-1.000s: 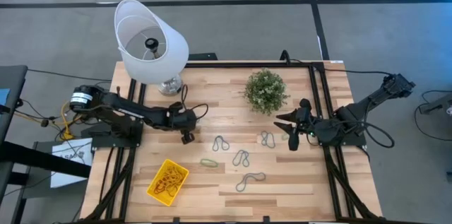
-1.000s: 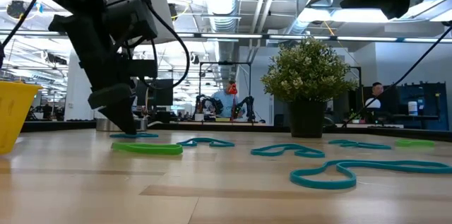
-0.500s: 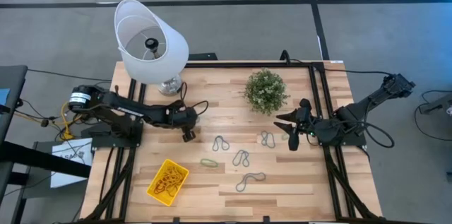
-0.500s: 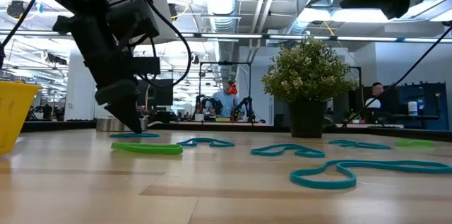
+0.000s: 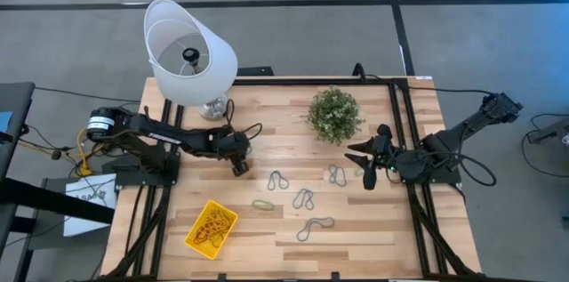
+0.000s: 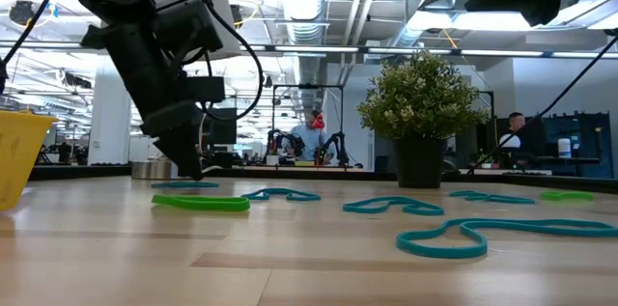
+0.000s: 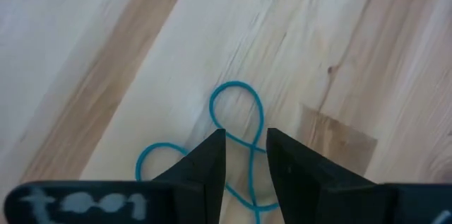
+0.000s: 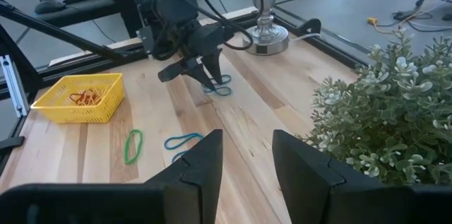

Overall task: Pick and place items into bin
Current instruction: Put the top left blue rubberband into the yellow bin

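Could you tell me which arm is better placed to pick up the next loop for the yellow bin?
The left: its gripper hangs open directly over a thin teal rubber loop, while the right gripper waits near the potted plant.

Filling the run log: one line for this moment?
left gripper: open, over thin blue loop | right gripper: open, waiting beside small green plant | yellow plastic bin: holds loops

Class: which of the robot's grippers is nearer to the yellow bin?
The left gripper. It hangs just beyond the yellow bin, toward the lamp. The right gripper waits across the table, beside the plant, with loose loops between.
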Tool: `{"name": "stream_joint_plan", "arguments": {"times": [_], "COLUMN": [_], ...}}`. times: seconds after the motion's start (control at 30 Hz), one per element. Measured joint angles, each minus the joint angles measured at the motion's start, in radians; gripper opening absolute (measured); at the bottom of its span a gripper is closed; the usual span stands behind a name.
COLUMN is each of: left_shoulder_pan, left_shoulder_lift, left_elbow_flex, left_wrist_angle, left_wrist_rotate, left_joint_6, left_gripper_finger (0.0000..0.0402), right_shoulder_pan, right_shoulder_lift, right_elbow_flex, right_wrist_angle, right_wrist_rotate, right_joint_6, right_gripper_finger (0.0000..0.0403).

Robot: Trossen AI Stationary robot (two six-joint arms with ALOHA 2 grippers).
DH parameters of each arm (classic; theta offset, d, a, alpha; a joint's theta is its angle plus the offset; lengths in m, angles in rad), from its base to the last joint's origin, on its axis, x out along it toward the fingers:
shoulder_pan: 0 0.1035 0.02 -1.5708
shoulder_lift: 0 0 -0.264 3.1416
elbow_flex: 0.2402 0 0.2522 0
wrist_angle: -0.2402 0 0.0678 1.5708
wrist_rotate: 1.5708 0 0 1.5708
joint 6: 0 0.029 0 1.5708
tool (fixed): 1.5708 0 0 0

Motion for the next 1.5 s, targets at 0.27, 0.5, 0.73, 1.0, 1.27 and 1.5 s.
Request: {"name": "stream_joint_plan", "arguments": {"times": [0.27,0.5,0.73,1.0,1.27,1.5], "left_shoulder_pan": [0.000,0.000,0.000,0.019,0.036,-0.096], "left_shoulder_lift": [0.000,-0.001,-0.005,-0.002,-0.027,-0.180], "left_elbow_flex": [0.000,-0.008,-0.069,-0.071,-0.043,0.149], "left_wrist_angle": [-0.002,-0.019,0.084,0.091,0.021,-0.322], "left_wrist_rotate": [0.045,0.044,0.026,-0.038,0.096,0.173], "left_joint_6": [-0.018,-0.022,-0.039,0.018,-0.025,-0.060], "left_gripper_finger": [0.0095,0.0095,0.0095,0.0054,0.0002,0.0000], "right_shoulder_pan": [0.000,0.000,0.000,0.000,0.000,0.000], "right_shoulder_lift": [0.000,0.000,0.000,0.000,0.000,0.000], "right_elbow_flex": [0.000,0.000,0.000,0.000,0.000,0.000], "right_wrist_angle": [0.000,0.000,0.000,0.000,-0.001,-0.008], "right_wrist_rotate": [0.000,0.000,0.000,0.000,0.000,-0.002], "right_joint_6": [0.000,0.000,0.000,0.000,0.000,0.000], "right_gripper_finger": [0.0118,0.0118,0.0118,0.0118,0.0118,0.0118]}}
